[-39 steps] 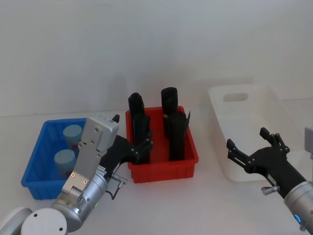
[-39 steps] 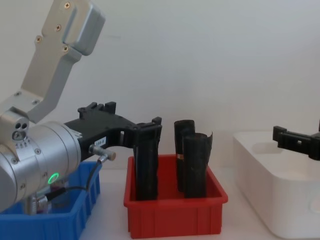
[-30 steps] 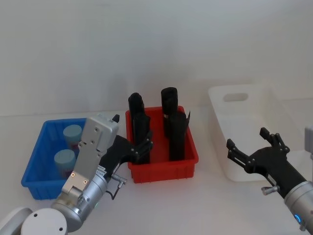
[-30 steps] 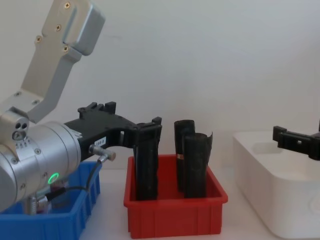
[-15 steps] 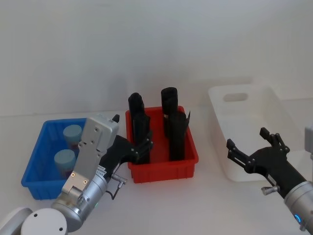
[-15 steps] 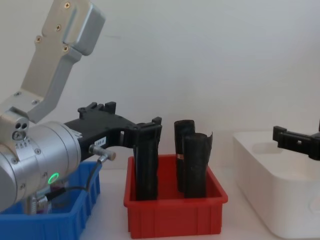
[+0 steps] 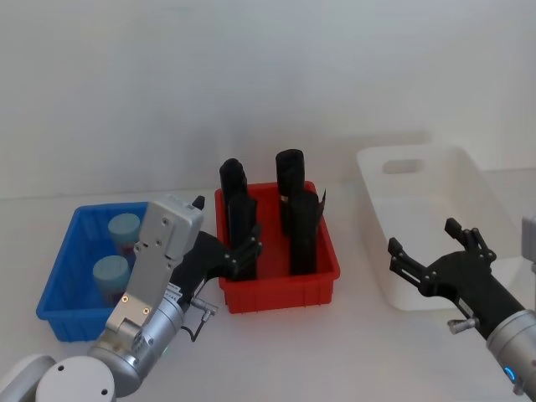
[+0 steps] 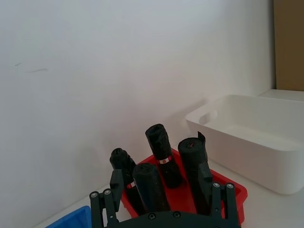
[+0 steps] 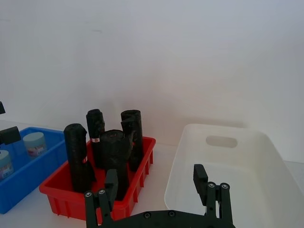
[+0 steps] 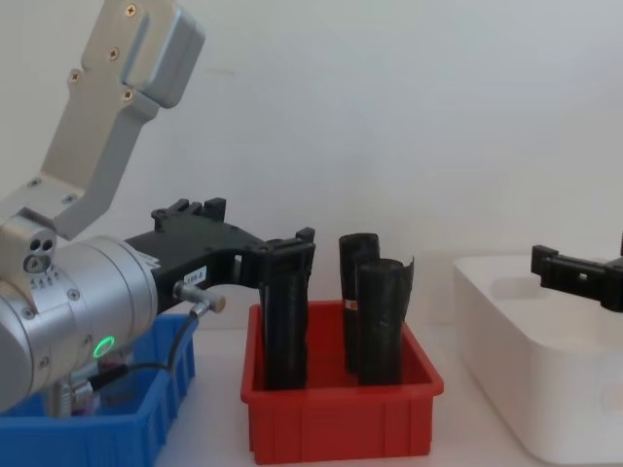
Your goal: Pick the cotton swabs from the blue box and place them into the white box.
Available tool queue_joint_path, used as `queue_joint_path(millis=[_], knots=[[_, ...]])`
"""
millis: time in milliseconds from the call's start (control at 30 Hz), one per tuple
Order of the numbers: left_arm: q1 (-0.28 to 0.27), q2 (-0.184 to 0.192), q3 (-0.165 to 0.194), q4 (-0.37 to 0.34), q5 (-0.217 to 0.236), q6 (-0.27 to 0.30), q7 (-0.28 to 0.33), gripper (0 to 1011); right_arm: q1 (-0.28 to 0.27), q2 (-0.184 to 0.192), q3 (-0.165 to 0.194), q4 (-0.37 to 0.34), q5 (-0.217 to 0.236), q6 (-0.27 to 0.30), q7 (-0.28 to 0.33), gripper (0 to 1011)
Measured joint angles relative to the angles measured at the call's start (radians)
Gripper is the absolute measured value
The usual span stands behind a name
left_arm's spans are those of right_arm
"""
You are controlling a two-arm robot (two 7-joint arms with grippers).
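Reading from the left, we find the blue box (image 7: 63, 280) on the surface (image 7: 335, 352), with two tubs of cotton swabs (image 7: 110, 272) upright inside. The left tool (image 8: 160, 183) hovers between this box and the red bin (image 7: 280, 295), fingers spread apart. The red bin holds upright black rolls (image 7: 300, 226). At the right stands the white box (image 7: 435, 155); the right tool (image 7: 423, 237) hovers at its near wall, fingers spread apart.

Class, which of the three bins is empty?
The white box, on the robot's right; the blue box holds tubs, the red bin black rolls.
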Motion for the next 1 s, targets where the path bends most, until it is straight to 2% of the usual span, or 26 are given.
queue_joint_path(millis=[700,1000], knots=[[0.000,0.000,-0.001,0.000,-0.001,0.000,0.000,999,0.000,0.000,0.000,0.000,0.000,0.000,0.000,1002],[-0.012,0.005,-0.022,0.022,-0.036,0.017,-0.011,1000,0.000,0.000,0.000,0.000,0.000,0.000,0.000,1002]])
